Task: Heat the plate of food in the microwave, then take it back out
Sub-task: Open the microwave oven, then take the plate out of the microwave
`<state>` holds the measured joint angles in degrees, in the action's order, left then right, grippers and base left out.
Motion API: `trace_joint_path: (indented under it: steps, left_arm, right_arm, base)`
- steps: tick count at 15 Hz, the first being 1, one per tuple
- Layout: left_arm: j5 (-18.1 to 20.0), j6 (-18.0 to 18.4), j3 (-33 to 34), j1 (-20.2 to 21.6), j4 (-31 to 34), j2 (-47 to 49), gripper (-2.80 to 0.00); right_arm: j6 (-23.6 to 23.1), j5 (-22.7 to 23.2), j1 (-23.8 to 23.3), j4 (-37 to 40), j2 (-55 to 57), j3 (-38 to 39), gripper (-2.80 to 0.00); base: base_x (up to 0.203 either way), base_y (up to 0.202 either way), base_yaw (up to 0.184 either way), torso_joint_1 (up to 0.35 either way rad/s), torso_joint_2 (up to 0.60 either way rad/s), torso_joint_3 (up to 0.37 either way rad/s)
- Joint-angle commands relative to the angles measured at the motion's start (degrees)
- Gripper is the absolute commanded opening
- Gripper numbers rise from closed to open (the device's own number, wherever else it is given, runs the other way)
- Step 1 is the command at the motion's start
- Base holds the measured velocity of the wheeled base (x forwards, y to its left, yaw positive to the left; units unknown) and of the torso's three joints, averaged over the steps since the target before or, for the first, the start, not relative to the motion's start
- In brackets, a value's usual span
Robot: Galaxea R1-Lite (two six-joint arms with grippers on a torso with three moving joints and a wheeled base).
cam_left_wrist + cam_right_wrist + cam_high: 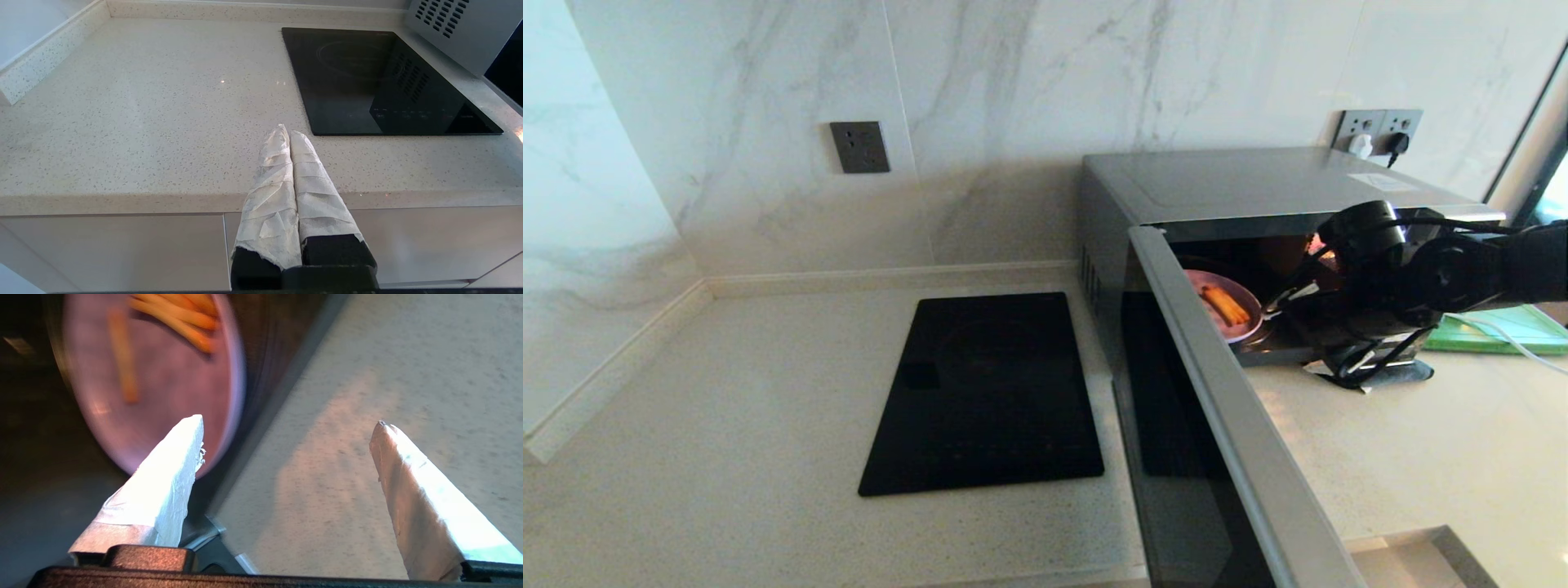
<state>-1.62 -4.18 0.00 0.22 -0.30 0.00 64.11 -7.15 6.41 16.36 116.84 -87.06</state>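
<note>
While the plate of food (1223, 306) sits inside the microwave (1258, 184), our right gripper (286, 445) hangs released beside it, holding nothing.

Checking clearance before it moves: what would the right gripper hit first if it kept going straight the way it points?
Probably the plate inside the microwave: the right gripper is open, one finger overlapping the plate's rim, the other over the counter. Depth is unclear.

You see a lavender-purple plate of food (1232, 309) with orange sticks, a silver-grey microwave (1241, 184), black cooktop (984, 392), speckled beige surface (727, 425), green board (1503, 331).
</note>
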Motion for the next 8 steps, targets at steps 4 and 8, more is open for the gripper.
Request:
trace_joint_path:
  steps: [4,8]
  left_arm:
    - [0.0,0.0,0.0,0.0,0.0,0.1,-2.80]
    - [0.0,0.0,0.0,0.0,0.0,0.1,-2.80]
  right_arm:
    - [0.7,0.3,2.3,-0.4,2.6,0.1,0.00]
    - [0.8,0.8,2.6,-2.1,4.4,0.3,0.00]
  base:
    - [0.000,0.000,0.000,0.000,0.00,0.000]
    - [0.000,0.000,0.000,0.000,0.00,0.000]
